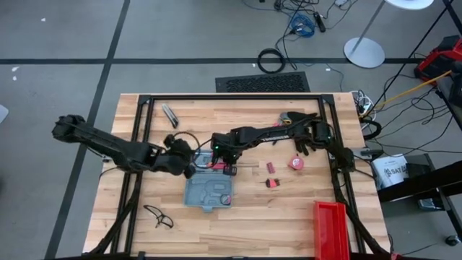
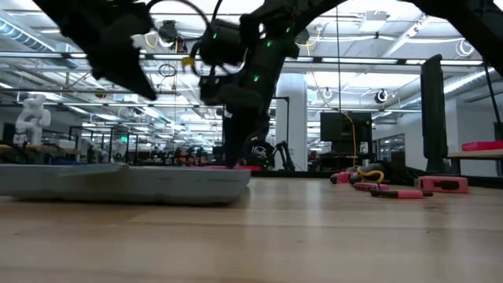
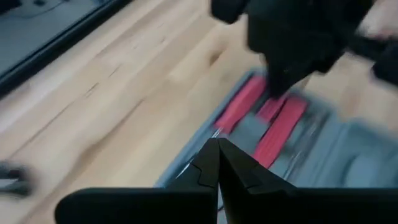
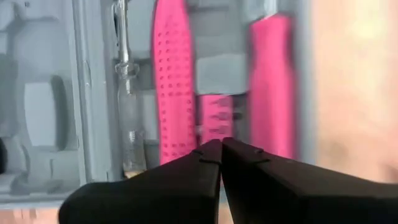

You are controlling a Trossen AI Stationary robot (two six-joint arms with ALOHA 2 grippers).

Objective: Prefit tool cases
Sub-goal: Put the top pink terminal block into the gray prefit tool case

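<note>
The blue-grey tool case [image 1: 206, 193] lies open and flat on the wooden table, its grey tray up. Red-handled tools [image 4: 173, 81] lie in the tray's far end. My right gripper [image 1: 225, 167] reaches in from the right and points steeply down over these handles, shut [image 4: 221, 146]. My left gripper [image 1: 191, 167] comes from the left and hangs above the case's far left corner, shut [image 3: 217, 146], with nothing between its fingers. In the low view the case [image 2: 118, 182] rests on its flat underside and the right gripper [image 2: 236, 161] comes down at its far end. My right gripper holds its shut fingertips just over the red handles [image 4: 214, 115] in the tray, coming from above and pointing down. Whether the tips touch a handle, I cannot tell; the fingers themselves hide the spot.
Loose red pieces [image 1: 271, 167], [image 1: 273, 183], [image 1: 296, 163] lie on the table to the right of the case. A red bin [image 1: 330, 230] stands at the near right edge. A black wire-like object [image 1: 159, 217] lies near left, and a metal tool [image 1: 170, 115] far left.
</note>
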